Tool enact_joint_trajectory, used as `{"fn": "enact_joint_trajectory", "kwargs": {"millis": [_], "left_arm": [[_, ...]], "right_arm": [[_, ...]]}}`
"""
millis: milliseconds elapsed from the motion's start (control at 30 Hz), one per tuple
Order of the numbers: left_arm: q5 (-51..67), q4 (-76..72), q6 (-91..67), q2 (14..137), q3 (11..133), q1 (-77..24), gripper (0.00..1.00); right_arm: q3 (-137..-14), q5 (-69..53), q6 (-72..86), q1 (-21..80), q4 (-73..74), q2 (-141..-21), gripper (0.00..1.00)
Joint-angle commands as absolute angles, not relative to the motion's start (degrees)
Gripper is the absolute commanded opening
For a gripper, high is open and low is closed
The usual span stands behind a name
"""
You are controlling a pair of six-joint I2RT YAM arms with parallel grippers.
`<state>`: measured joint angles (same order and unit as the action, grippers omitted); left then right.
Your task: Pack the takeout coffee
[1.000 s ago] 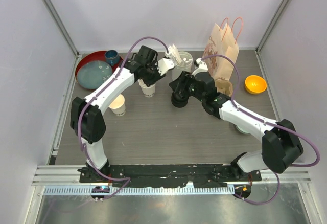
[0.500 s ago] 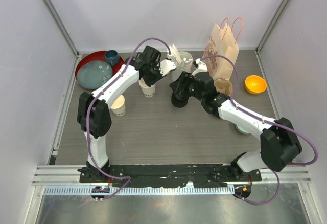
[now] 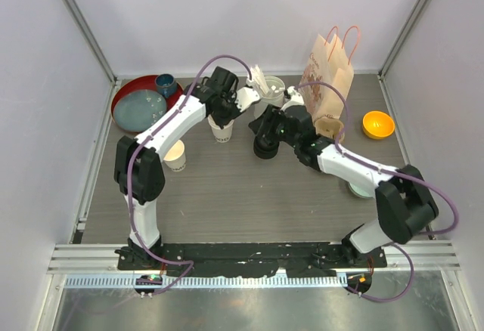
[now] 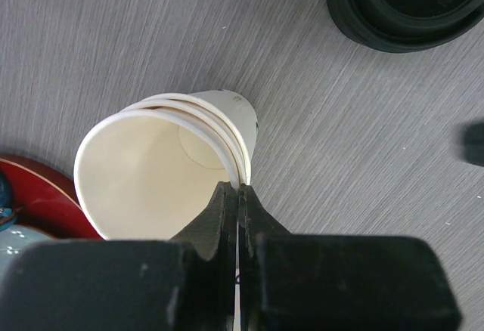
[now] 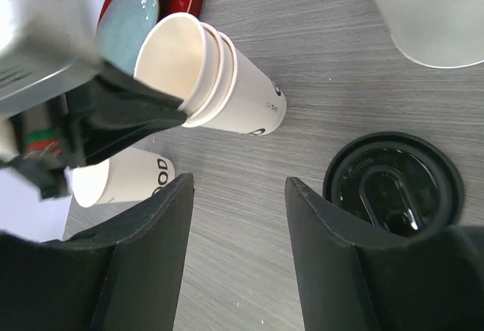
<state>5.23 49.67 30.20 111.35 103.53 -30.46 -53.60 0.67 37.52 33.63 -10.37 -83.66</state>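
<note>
A nested stack of white paper cups [image 4: 162, 161] stands a little tilted on the grey table, also seen in the top view [image 3: 220, 131] and the right wrist view [image 5: 227, 81]. My left gripper [image 4: 238, 190] is shut on the rim of the top cup, one finger inside and one outside [image 3: 224, 114]. A single white cup [image 3: 175, 155] stands further left [image 5: 125, 180]. A stack of black lids [image 3: 265, 150] sits to the right of the cups [image 5: 393, 187]. My right gripper [image 5: 238, 187] hangs open over bare table between cups and lids [image 3: 259, 128].
A white cylinder of white sticks [image 3: 268, 89] stands behind the cups. A paper bag [image 3: 330, 63] and a tan pulp carrier [image 3: 330, 127] are at the back right, an orange bowl [image 3: 377, 125] beyond. A red tray [image 3: 121, 108] with blue dishes is at the back left.
My left gripper has closed its fingers onto the rim of the top cup. The right gripper has shifted slightly left and back, staying open.
</note>
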Motion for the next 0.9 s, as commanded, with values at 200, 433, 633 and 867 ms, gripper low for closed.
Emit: {"fn": "enact_joint_trajectory", "kwargs": {"millis": [200, 433, 633, 867], "left_arm": [[5.27, 43.51, 30.59, 103.45, 95.63, -30.94, 0.0], [6.33, 43.51, 30.5, 103.18, 95.19, -30.94, 0.0], [6.59, 43.07, 29.8, 103.45, 95.71, -30.94, 0.0], [8.34, 41.4, 28.22, 101.96, 94.75, -30.85, 0.0]], "right_arm": [[-64.32, -7.65, 47.55, 33.4, -21.71, -100.1, 0.56], [-65.74, -9.75, 51.24, 33.49, -25.84, -104.85, 0.56], [-66.27, -10.72, 53.0, 33.49, -26.98, -106.96, 0.55], [-66.53, -10.99, 54.4, 33.49, -27.68, -109.16, 0.52]]}}
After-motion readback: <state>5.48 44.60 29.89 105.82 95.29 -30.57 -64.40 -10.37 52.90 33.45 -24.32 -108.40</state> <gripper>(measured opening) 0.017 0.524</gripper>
